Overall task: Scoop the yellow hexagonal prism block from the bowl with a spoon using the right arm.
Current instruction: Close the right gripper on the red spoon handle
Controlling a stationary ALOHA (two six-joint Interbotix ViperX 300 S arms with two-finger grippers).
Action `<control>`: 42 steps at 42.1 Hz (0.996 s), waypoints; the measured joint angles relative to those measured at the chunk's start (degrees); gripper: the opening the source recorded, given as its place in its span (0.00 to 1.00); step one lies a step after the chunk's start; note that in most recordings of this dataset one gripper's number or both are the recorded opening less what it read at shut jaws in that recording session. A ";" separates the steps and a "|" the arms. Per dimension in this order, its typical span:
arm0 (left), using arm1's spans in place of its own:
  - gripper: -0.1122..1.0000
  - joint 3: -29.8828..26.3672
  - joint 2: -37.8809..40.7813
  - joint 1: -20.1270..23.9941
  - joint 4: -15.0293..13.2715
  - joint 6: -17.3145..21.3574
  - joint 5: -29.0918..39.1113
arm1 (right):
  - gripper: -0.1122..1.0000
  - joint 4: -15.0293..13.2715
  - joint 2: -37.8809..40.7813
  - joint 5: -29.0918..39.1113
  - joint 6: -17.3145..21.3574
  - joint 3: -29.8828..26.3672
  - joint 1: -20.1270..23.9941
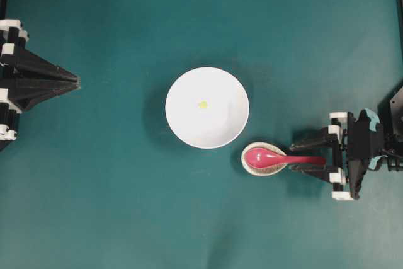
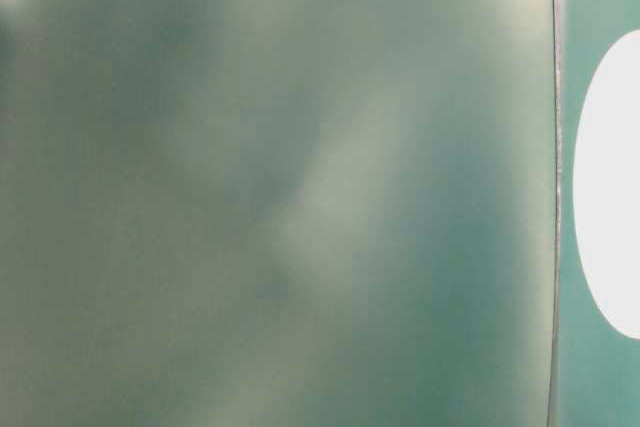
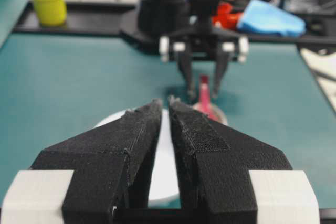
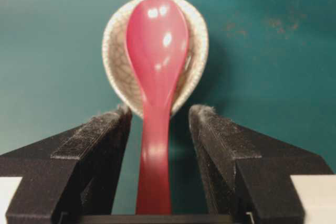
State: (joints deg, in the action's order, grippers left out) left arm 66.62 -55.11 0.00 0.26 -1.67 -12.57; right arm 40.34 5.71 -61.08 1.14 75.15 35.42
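With the white bowl [image 1: 207, 108] as landmark, the yellow hexagonal prism block [image 1: 203, 104] lies near its centre, the red spoon [image 1: 277, 158] rests on the speckled spoon rest [image 1: 262, 169] just beside its rim, the right gripper [image 1: 310, 149] straddles the spoon's handle with jaws wide apart, not touching it, and the left gripper [image 1: 77, 82] sits well away, jaws nearly closed on nothing.

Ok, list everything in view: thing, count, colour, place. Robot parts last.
bowl: one, white, middle of the table.
yellow hexagonal prism block: one, yellow, inside the bowl near its centre.
spoon: one, red-pink, scoop in the spoon rest, handle pointing at the right gripper.
spoon rest: one, speckled cream, just right of and below the bowl.
tub: one, yellow with blue rim, beyond the table's far edge.
table: one, teal.
left gripper: one, black, left edge, shut, empty.
right gripper: one, black, open, fingers either side of the spoon handle.
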 measured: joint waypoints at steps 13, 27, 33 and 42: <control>0.23 0.00 0.00 0.00 0.00 0.00 0.88 | 0.59 -1.05 0.00 1.58 -0.88 0.09 0.00; 0.23 0.00 0.00 -0.09 0.00 0.00 1.49 | 0.59 -1.32 0.09 1.67 -3.78 0.00 0.00; 0.23 0.00 0.00 0.00 0.00 0.00 1.67 | 0.58 -1.32 0.00 1.67 -4.04 -0.09 0.00; 0.23 0.00 0.00 0.00 0.00 0.00 1.67 | 0.46 -1.32 0.09 1.67 -4.13 -0.35 0.00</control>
State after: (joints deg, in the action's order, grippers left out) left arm 66.62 -55.11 0.00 0.26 -1.67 -10.90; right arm 39.02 5.80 -59.41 -2.99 74.79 35.42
